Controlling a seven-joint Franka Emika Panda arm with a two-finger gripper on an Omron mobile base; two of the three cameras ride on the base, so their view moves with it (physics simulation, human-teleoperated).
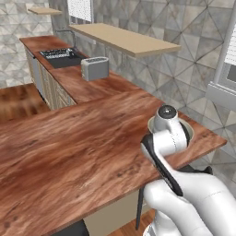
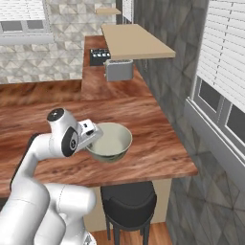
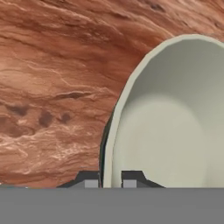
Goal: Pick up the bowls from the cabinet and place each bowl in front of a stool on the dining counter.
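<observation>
Bowl (image 2: 110, 141) — the deep grey-green one with a pale inside — sits pinched at its rim by the gripper (image 3: 110, 180), one dark finger inside the wall, the other outside, closed tight on it. It hangs just over the dining counter (image 2: 158, 143), near the edge, above a black stool (image 2: 128, 201). Farther along — a toaster (image 1: 95, 68), then a sink (image 1: 62, 56).

No legible text or labels anywhere
</observation>
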